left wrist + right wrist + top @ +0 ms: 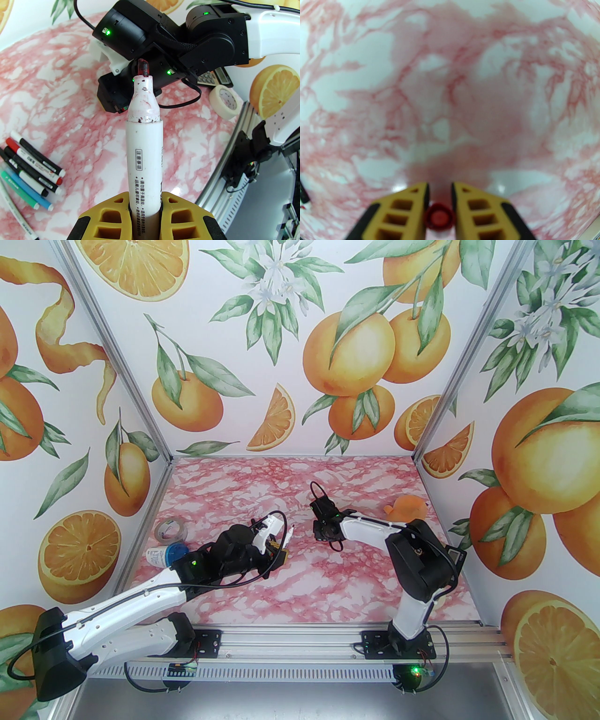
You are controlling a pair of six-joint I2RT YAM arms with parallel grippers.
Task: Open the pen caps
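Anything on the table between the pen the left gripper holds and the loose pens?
No. Left wrist view shows bare pink marbled tabletop between the held pen and the loose pens.

Your top camera high behind, looking down, left wrist facing the right arm (211, 44) across the table (58, 70), right wrist close over it.

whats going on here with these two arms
The left gripper is shut on a white marker pen, whose red tip is bare. The right gripper has the red cap between its fingers, low over the pink marbled table. So this pen is open. A row of other pens lies on the table, apparently capped.
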